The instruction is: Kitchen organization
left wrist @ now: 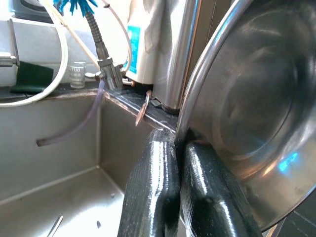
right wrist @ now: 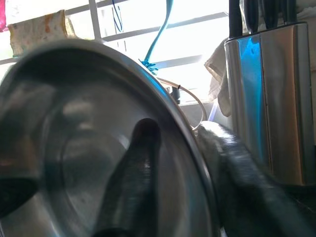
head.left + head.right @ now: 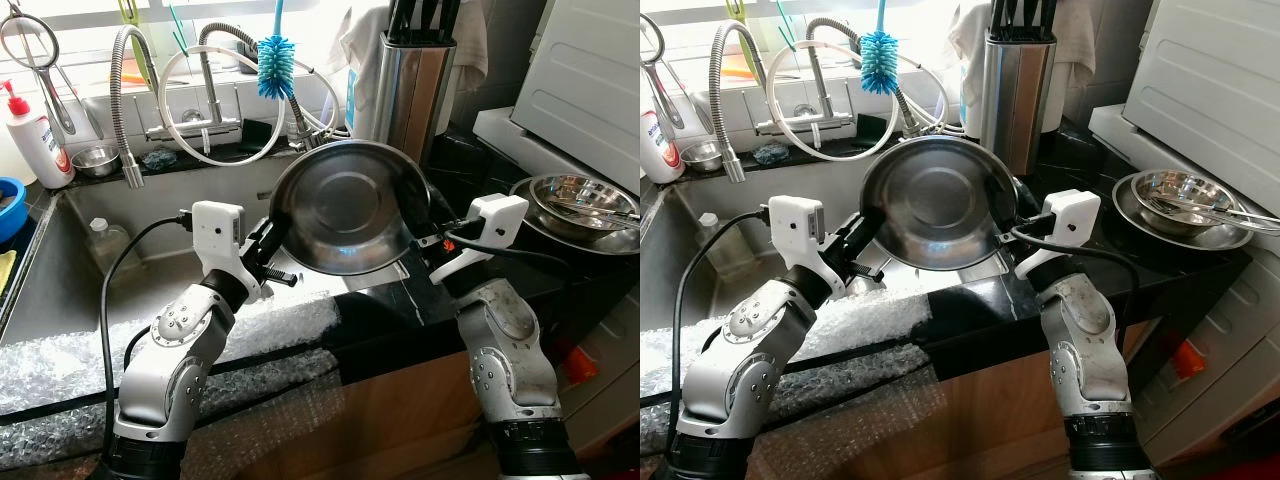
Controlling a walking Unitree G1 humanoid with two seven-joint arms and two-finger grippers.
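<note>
The left arm holds a round steel bowl (image 3: pixel 345 208) up in the air above the front edge of the desk (image 3: pixel 400 300), at the corner where the black top meets the sink (image 3: pixel 90 250). The bowl stands on edge, tipped nearly upright, with its hollow side facing back toward the robot and its bottom turned toward the far wall; being round, it has no long axis to speak of. The left gripper (image 1: pixel 178 148) pinches the bowl's rim on the left side, one black finger on each face of the metal, pressed close together. The right gripper (image 2: pixel 187 148) stands open around the opposite rim (one finger lies dark against the inside of the bowl, the other outside it).

Behind the bowl, at the desk's far edge, stands a steel knife block (image 3: pixel 410 80). A blue bottle brush (image 3: pixel 275 65) hangs near the faucet (image 3: pixel 130 100) over the sink. At the desk's right edge a second steel bowl (image 3: pixel 580 205) sits in a larger one, with utensils in it.
</note>
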